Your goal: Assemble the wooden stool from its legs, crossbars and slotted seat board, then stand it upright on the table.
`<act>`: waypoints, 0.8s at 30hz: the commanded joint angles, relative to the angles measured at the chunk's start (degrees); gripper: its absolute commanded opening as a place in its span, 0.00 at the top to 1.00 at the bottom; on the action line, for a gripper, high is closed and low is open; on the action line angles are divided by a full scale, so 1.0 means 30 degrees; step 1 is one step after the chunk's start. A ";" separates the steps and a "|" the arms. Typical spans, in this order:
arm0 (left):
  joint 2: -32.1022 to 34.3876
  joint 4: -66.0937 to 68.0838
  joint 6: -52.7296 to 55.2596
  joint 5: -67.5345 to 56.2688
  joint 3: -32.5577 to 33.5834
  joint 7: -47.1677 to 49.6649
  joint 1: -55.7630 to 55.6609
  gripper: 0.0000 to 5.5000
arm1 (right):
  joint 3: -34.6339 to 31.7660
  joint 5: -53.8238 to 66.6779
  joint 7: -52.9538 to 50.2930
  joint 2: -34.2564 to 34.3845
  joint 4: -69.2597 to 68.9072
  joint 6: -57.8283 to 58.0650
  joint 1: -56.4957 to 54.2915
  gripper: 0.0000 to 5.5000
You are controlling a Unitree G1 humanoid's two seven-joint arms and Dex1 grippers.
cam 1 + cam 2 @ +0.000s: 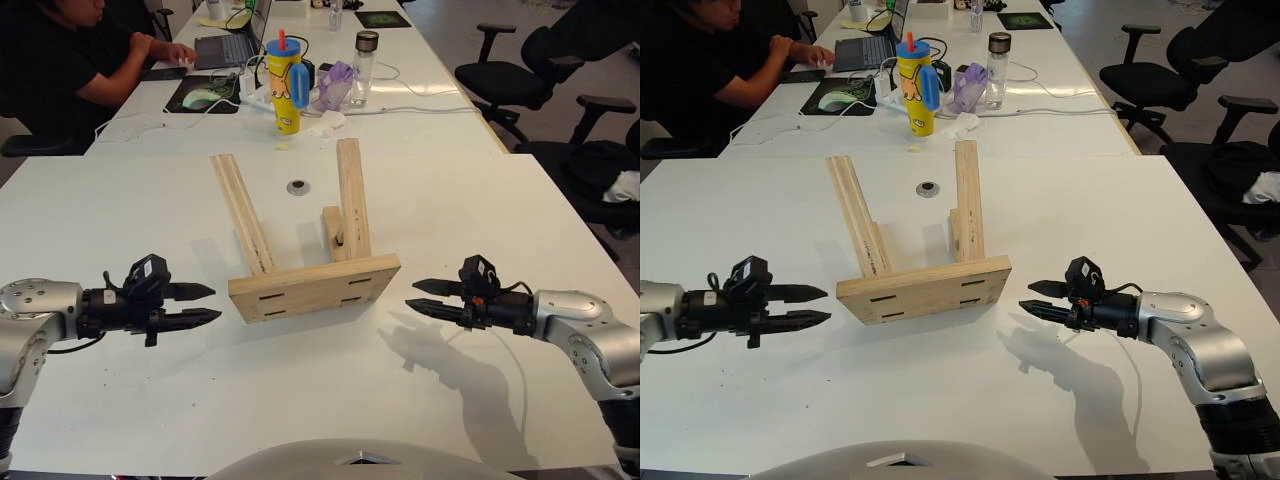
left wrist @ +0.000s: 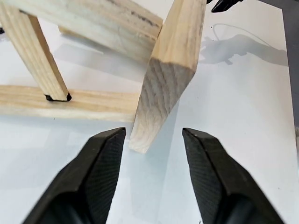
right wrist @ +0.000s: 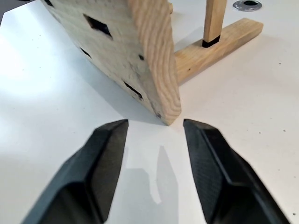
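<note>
The wooden stool lies on its side in the middle of the white table (image 1: 330, 390). Its slotted seat board (image 1: 313, 287) stands on edge facing me, and two pairs of legs (image 1: 241, 211) (image 1: 351, 195) run away from it along the table, each pair joined by a short crossbar (image 1: 333, 230). My left gripper (image 1: 203, 304) hovers open just left of the board's left end (image 2: 161, 95). My right gripper (image 1: 419, 297) is open just right of the board's right end (image 3: 154, 51). Neither touches the wood.
A round metal grommet (image 1: 298, 186) sits in the table between the legs. On the table behind stand a yellow cup (image 1: 285, 88), a bottle (image 1: 362, 66), cables and a laptop (image 1: 228, 48). Office chairs (image 1: 520, 75) stand at the right.
</note>
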 commanded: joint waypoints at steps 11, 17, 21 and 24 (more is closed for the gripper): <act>-0.2032 0.1531 -0.2777 0.1930 -0.3047 0.0926 -0.1333 0.51 | 0.1083 -0.1016 0.0071 0.1547 0.0414 -0.0339 -0.1043 0.44; -0.2464 0.2098 -0.2746 0.1745 -0.3048 0.1152 -0.1417 0.61 | 0.1045 -0.1305 -0.0051 0.1428 0.1091 -0.0424 -0.0803 0.43; -0.3035 0.1909 -0.1735 0.0562 -0.2934 0.1149 -0.1710 0.72 | 0.0578 -0.1867 -0.0366 0.1826 0.3796 -0.1073 -0.1200 0.43; -0.3984 0.1696 0.0279 -0.1935 -0.1735 0.1795 -0.2425 0.72 | 0.0135 -0.2365 -0.0831 0.2202 0.6266 -0.1851 -0.1527 0.43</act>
